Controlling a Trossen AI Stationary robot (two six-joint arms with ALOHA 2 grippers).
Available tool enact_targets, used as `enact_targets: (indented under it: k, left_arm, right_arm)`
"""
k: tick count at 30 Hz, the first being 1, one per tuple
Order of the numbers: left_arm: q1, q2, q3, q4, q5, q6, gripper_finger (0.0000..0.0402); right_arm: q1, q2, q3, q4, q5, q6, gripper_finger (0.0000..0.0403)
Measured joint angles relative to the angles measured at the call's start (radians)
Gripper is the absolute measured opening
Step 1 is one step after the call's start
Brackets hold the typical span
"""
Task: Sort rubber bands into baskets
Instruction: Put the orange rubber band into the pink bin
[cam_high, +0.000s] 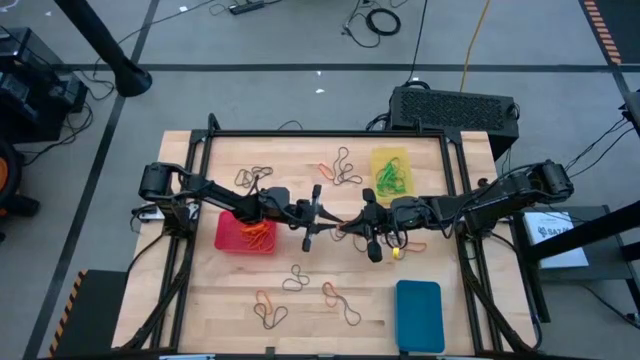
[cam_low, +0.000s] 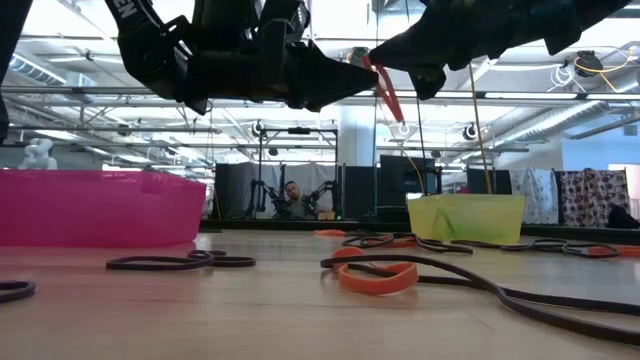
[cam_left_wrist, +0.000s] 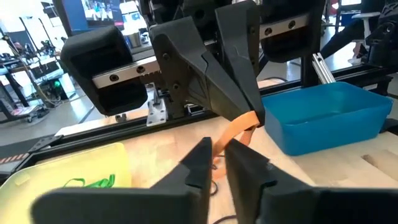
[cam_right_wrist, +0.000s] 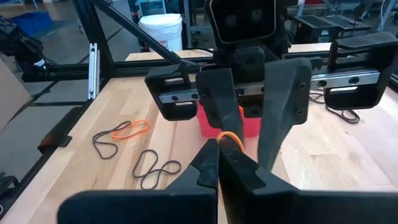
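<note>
Clamping 1 orange band, right pincer dangles it lengthwise downward; left pincer is nearly shut.

Three baskets spread around the table, rubber bands scattered between them.

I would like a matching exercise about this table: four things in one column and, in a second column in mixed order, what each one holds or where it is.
Things:
1. red basket
2. yellow basket
3. blue basket
4. orange band

States:
a. no bands seen inside
b. gripped by the right hand, above the table, at the nearly shut left hand
c. holds green bands
d. holds orange-red bands

Pairs: 1-d, 2-c, 3-a, 4-b.
</note>
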Motion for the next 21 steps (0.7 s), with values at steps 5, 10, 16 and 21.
enact_targets:
  k: [5, 10, 16, 21]
  left_arm:
    - [0.000, 0.000, 0.000, 0.000, -0.013, 0.000, 0.0007]
    - [-0.003, 0.000, 0.000, -0.005, -0.031, -0.001, 0.0004]
    - [-0.004, -0.066, 0.000, -0.189, -0.112, -0.009, 0.0002]
    - [-0.012, -0.255, 0.011, -0.640, -0.158, -0.115, 0.0001]
  right_arm:
    - [0.000, 0.000, 0.000, -0.002, 0.045, 0.024, 0.0001]
    - [0.000, 0.000, 0.000, -0.027, 0.105, 0.035, 0.0024]
    - [0.000, 0.000, 0.001, -0.058, 0.106, 0.019, 0.0084]
    - [0.000, 0.000, 0.001, -0.139, 0.105, 0.006, 0.0126]
